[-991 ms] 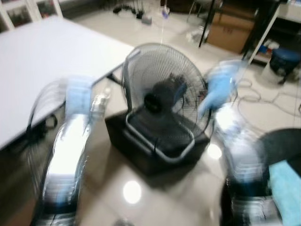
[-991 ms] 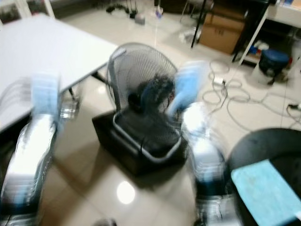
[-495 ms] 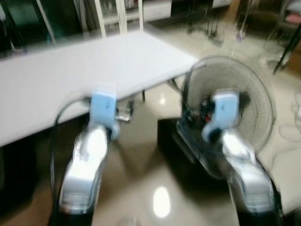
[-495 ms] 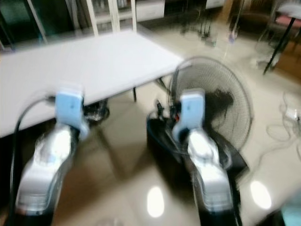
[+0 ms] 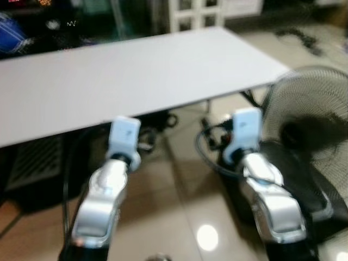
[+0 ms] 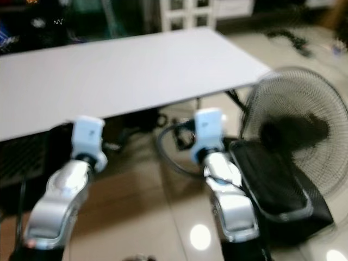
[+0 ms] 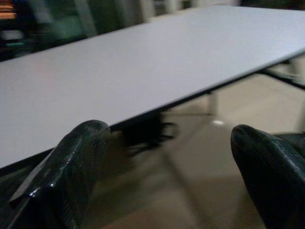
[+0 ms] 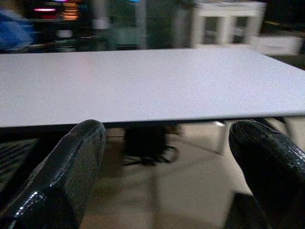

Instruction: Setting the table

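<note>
White table (image 5: pixel 136 76) — ahead, top bare, near edge just beyond both wrists. Left gripper (image 7: pixel 171 157): fingers spread wide, nothing held, a little higher than the table edge. Right gripper (image 8: pixel 167 162): likewise wide apart, empty. Floor fan (image 5: pixel 312 130) on a black box (image 6: pixel 283 196), just beside the right arm; the arm's own cable (image 5: pixel 209 157) runs from its gripper back along it. Likely hazards — elbow striking the fan grille on turning, the cable snagging, fingers jamming under the tabletop if carried forward much lower.

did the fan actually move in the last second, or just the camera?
No. The fan sits by the same table corner throughout; both slid right together in view, so the camera turned left.
</note>
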{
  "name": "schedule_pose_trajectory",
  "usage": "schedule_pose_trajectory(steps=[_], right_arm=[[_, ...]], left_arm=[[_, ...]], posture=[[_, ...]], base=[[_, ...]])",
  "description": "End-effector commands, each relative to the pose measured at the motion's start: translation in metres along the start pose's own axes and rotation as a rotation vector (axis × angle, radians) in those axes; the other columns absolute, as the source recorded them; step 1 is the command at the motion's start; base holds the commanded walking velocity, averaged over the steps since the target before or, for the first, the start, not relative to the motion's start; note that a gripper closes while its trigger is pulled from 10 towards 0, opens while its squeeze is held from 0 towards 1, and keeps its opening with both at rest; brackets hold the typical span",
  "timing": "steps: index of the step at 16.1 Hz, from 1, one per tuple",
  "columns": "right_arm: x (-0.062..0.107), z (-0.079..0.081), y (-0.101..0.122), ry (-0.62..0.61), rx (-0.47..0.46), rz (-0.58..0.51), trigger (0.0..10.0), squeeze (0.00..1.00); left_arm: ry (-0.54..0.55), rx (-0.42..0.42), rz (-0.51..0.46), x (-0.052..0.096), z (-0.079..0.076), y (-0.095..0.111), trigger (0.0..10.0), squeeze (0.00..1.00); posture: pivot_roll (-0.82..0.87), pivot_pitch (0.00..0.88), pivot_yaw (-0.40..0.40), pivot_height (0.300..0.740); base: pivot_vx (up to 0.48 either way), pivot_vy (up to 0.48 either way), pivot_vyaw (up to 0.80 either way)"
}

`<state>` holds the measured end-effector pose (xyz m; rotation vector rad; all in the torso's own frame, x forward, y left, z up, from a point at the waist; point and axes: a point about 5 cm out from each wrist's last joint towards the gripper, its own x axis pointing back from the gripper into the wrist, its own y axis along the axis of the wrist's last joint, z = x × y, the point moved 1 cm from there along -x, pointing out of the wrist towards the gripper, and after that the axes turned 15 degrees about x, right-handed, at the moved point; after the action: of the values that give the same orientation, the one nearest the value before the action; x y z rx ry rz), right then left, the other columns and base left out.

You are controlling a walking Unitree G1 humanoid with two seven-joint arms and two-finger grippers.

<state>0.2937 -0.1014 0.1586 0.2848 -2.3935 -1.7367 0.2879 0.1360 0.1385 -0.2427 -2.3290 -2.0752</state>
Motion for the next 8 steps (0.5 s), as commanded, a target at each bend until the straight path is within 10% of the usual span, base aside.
schedule_pose_trajectory(steps=[1,8], right_arm=[[-0.0011,-0.0006,0.0027,0.008,0.023,0.000,10.0,0.00],[0.0026,-0.0035,0.0051,0.032,0.014,-0.010,10.0,0.00]], left_arm=[[0.012,-0.009,-0.038,0.0032,0.0014,0.0045,10.0,0.00],[0.024,-0.091,-0.084,0.0109,-0.0004,0.0056,10.0,0.00]], posture=[[-0.01,0.000,0.051,0.740],[0.00,0.000,0.007,0.740]], base=[[0.000,0.000,0.80],[0.000,0.000,0.80]])
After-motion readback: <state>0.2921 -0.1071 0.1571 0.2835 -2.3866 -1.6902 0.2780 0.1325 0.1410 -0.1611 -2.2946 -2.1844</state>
